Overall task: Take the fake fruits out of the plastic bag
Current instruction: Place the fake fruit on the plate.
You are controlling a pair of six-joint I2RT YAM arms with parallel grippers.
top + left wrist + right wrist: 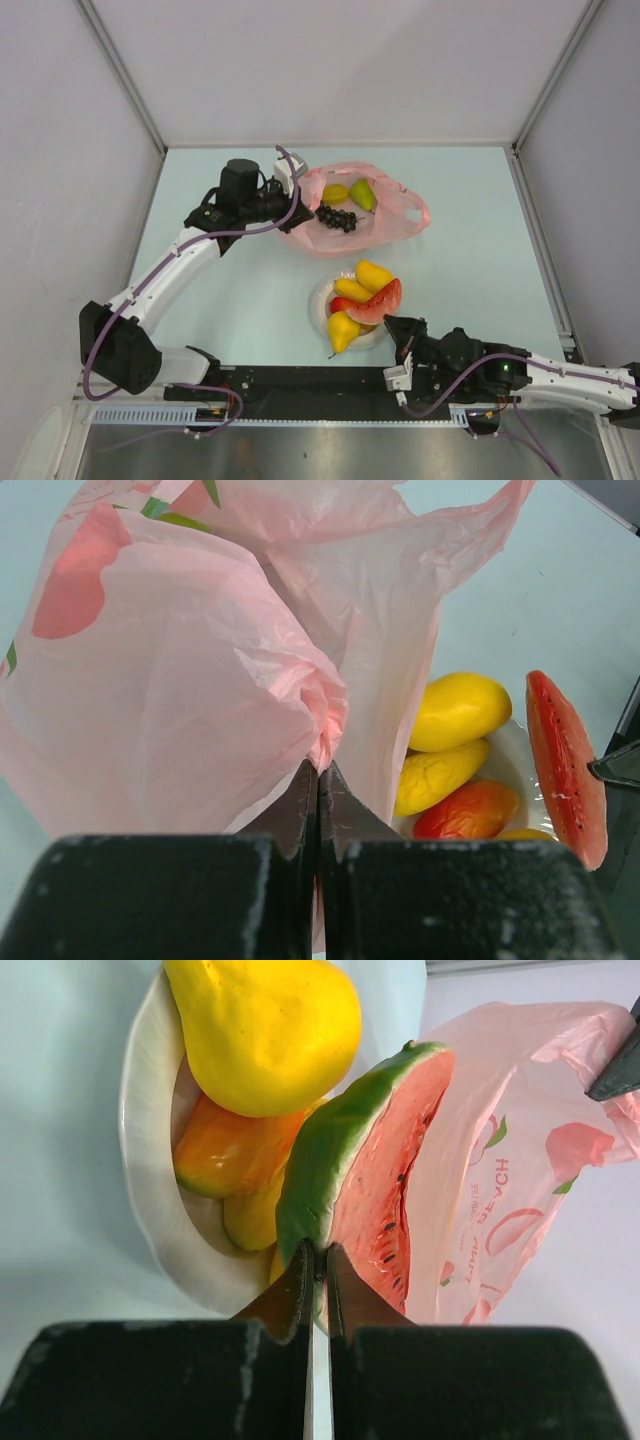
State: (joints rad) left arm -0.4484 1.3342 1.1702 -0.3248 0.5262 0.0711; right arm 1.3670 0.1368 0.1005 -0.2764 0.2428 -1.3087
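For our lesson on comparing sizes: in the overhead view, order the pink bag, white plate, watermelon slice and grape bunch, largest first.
pink bag
white plate
watermelon slice
grape bunch, clearly smaller

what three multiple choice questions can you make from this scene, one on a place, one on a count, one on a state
1. Where are the grapes?
A in a blue bowl
B at the pink bag
C on the floor

2. How many fruits lie at the bag?
A one
B six
C three

3. What is the left gripper doing?
A pinching a fold of the bag
B hanging wide open
C holding a spoon

Answers:
1 B: the top view shows the grapes inside the bag's outline.
2 C: the grapes, a green pear and a yellow fruit are there.
3 A: its wrist view shows the fingers closed together on pink plastic.
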